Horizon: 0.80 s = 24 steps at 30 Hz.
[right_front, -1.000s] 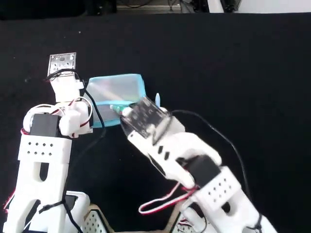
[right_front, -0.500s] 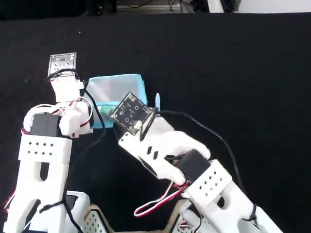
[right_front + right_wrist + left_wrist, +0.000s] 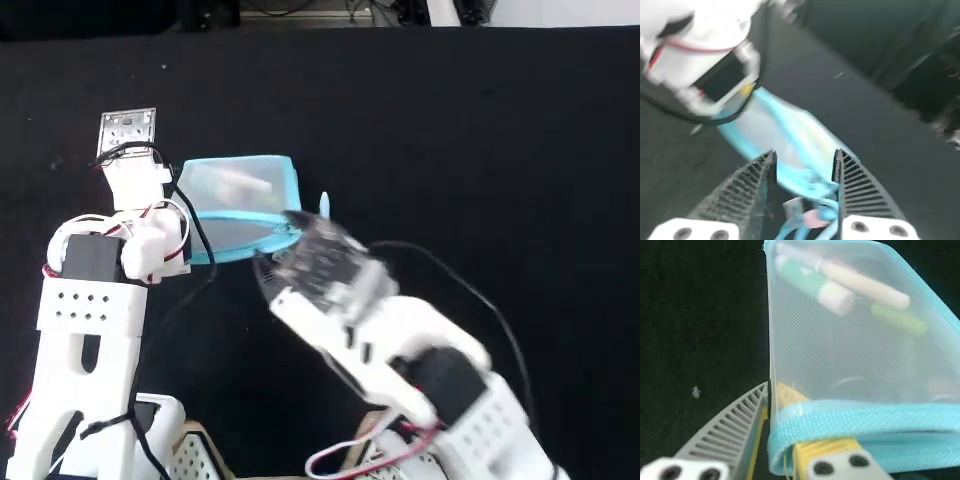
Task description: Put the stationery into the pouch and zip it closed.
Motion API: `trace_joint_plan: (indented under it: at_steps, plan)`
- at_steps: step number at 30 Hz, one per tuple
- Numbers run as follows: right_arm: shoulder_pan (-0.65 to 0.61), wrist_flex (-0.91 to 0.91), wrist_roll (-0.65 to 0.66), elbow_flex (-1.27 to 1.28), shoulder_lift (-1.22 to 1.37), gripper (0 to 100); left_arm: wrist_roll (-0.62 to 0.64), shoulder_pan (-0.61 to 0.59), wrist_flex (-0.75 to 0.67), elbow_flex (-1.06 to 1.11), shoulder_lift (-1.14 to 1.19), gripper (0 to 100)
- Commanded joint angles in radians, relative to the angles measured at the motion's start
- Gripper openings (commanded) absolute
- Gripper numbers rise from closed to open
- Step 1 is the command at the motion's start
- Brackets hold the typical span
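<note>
The black bench carries both arms. The right arm leans in and hides the near right corner of the blue mesh pouch, whose mouth is open. The left gripper has its fingers pinched on the pouch's rim. The right gripper has its fingers spread in the air, clear of that rim. Pens lie inside.

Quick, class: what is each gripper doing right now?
Left gripper: shut on the translucent mesh pouch with teal trim.
Right gripper: open, in the air, clear of that pouch's teal edge.
</note>
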Motion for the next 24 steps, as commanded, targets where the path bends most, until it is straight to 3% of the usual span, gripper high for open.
trace_joint_plan:
  at_steps: [1,6,11,24]
  plan:
    - [0.161,0.000,-0.015,-0.039,-0.120,18.3,0.002,-0.012,0.000,0.001,0.006,3]
    - [0.344,-0.002,-0.083,-0.067,-0.077,18.3,0.002,-0.012,0.000,0.001,0.008,3]
    - [0.436,-0.048,-0.206,-0.082,0.128,18.3,0.002,-0.012,0.000,0.001,0.008,3]
    - [0.453,-0.284,-0.384,-0.124,0.849,18.3,0.002,-0.012,0.000,0.001,0.008,3]
